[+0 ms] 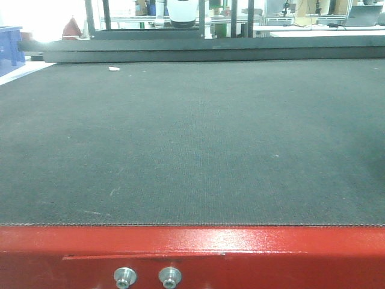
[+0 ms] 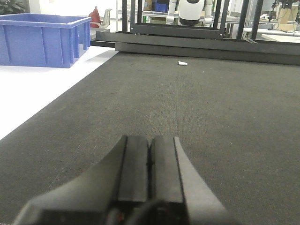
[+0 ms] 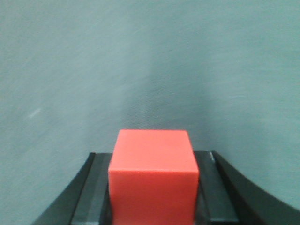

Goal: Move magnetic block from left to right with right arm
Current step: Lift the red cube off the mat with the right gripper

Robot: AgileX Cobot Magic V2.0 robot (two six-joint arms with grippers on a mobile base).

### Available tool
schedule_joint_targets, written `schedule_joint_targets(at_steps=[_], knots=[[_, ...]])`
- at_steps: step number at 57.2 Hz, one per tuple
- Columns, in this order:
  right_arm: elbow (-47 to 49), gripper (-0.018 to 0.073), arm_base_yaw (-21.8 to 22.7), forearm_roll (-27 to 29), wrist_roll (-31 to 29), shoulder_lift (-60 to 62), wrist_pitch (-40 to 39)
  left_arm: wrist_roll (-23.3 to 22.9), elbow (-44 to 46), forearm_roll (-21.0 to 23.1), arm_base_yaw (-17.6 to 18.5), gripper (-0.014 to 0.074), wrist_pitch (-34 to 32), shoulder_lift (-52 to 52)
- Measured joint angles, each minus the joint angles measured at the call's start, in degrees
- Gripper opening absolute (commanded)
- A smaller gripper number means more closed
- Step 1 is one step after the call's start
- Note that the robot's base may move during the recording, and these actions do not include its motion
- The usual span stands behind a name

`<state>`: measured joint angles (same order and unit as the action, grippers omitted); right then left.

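Observation:
The magnetic block [image 3: 152, 173], a plain red cube, fills the bottom middle of the right wrist view. My right gripper [image 3: 152, 154] is shut on it, one black finger tight against each side face. Behind it there is only blurred dark mat, and I cannot tell how high the cube is. The front view shows neither the cube nor any gripper. My left gripper [image 2: 150, 138] is shut with its pads pressed together and nothing between them, well above the dark mat [image 2: 187, 108].
The dark mat [image 1: 192, 138] covers the table, with a glossy red edge [image 1: 192, 247] at the front. A blue bin [image 2: 42, 40] stands on a white surface to the far left. A small white scrap [image 2: 182, 63] lies near the black frame [image 1: 204, 48] at the back.

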<state>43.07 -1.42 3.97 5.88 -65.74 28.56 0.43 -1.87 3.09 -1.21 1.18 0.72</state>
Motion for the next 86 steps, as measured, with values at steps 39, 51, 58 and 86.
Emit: schedule_joint_targets(at_steps=[39, 51, 58, 86], knots=[[-25.76, 0.0329, 1.26, -2.75, -1.68, 43.67, -15.22, 0.0, 0.0, 0.0, 0.0, -0.0126, 0.0, 0.0], [-26.54, 0.0329, 1.14, -3.33, -1.68, 53.71, -14.98, 0.0, 0.0, 0.0, 0.0, -0.0126, 0.0, 0.0], [-26.54, 0.0329, 1.14, -3.33, -1.68, 56.57, -15.2, 0.0, 0.0, 0.0, 0.0, -0.0126, 0.0, 0.0], [-26.54, 0.0329, 1.14, -3.37, -1.79, 56.94, -15.2, 0.0, 0.0, 0.0, 0.0, -0.0126, 0.0, 0.0]])
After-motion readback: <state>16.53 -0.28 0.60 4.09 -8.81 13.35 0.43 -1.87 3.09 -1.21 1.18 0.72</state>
